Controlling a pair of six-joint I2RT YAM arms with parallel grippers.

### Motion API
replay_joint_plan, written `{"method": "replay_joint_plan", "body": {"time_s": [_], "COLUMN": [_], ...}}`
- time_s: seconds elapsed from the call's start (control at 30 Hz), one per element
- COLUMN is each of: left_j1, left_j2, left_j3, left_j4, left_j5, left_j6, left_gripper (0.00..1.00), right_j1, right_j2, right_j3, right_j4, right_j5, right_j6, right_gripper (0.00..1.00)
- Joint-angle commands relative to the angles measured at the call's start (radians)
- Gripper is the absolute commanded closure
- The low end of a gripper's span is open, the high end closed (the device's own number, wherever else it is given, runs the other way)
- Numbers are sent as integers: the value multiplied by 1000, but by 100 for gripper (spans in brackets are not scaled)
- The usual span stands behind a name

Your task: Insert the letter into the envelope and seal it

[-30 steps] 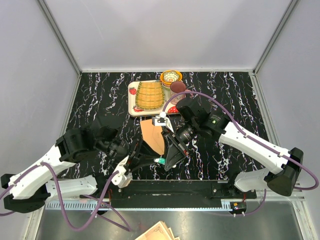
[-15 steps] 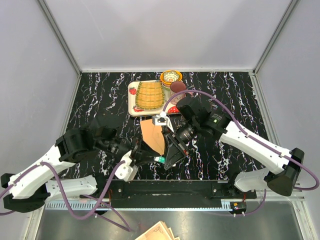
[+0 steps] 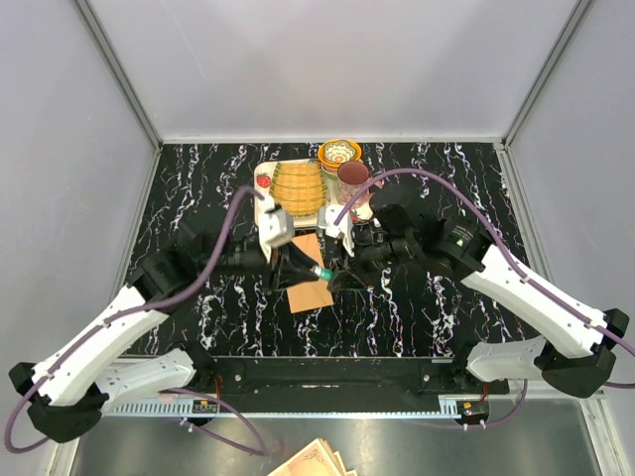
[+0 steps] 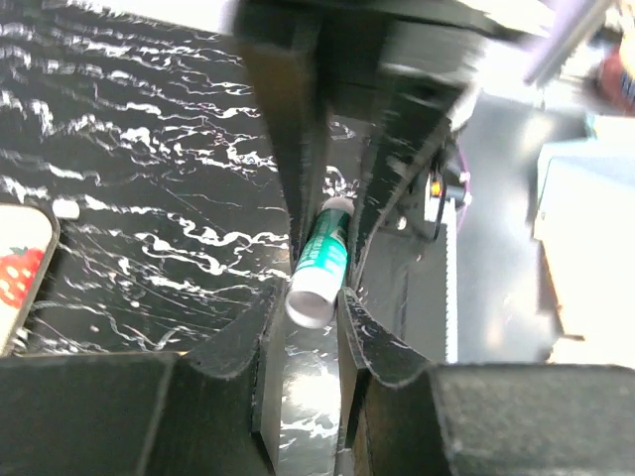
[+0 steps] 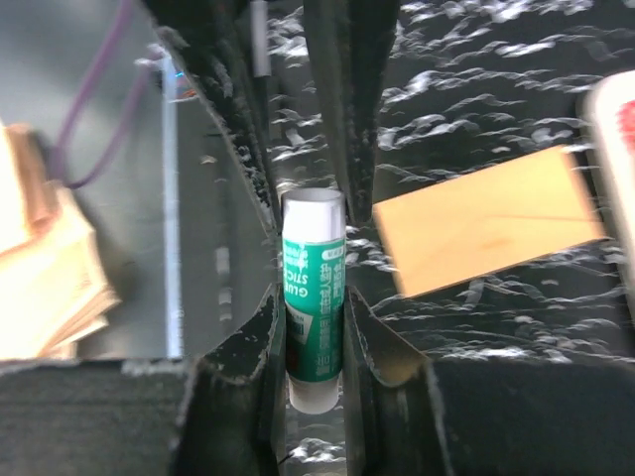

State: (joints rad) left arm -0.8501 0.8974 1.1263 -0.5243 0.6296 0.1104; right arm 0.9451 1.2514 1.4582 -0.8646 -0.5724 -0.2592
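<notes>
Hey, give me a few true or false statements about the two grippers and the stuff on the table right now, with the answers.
1. The left gripper and the right gripper both grip the glue stick. True.
2. The envelope lies on the tray. False: it lies flat on the black table, just nearer than the tray.
3. The glue stick is green and white. True.
4. The patterned bowl sits by the arm bases. False: it stands at the far side, on the tray.

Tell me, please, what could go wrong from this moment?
1. The left tool and right tool both pinch the glue stick in the air, each near one end; if they pull apart, one grip might slip and the stick could drop.
2. The envelope lies loose on the table close by; a falling stick might shift it.
</notes>
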Motion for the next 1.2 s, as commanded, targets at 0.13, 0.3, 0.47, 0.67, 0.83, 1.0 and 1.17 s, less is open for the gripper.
{"method": "replay_joint_plan", "body": {"time_s": [0.13,0.3,0.47,0.67,0.83,1.0,1.17], "left_j1": [189,247,335,341,384,613,812], "left_j2": [102,193,248,273,212,134,97], "left_j3": [-79,-117,-243,-292,-264,-269,-205], "left_j4": [191,158,230,434,489,408,308], "left_j5": [87,134,191,240,266,355,556], "left_j6": [-801,-1023,-1268,-1420,-1329,-1119,-717], "left_gripper": [100,100,100,98,34,29,23], "right_j1": [99,272,385,403,403,290,31], "right_j2": [-72,-92,-75,-87,-83,-50,9], "right_j3": [-16,-145,-255,-332,-274,-78,66], "right_j4": [318,464,680,756,644,260,36], "right_j5": [403,684,946,996,1008,754,-3], "right_j6": [-436,-733,-1012,-1072,-912,-431,-48], "right_gripper": [100,100,100,100,100,100,100]}}
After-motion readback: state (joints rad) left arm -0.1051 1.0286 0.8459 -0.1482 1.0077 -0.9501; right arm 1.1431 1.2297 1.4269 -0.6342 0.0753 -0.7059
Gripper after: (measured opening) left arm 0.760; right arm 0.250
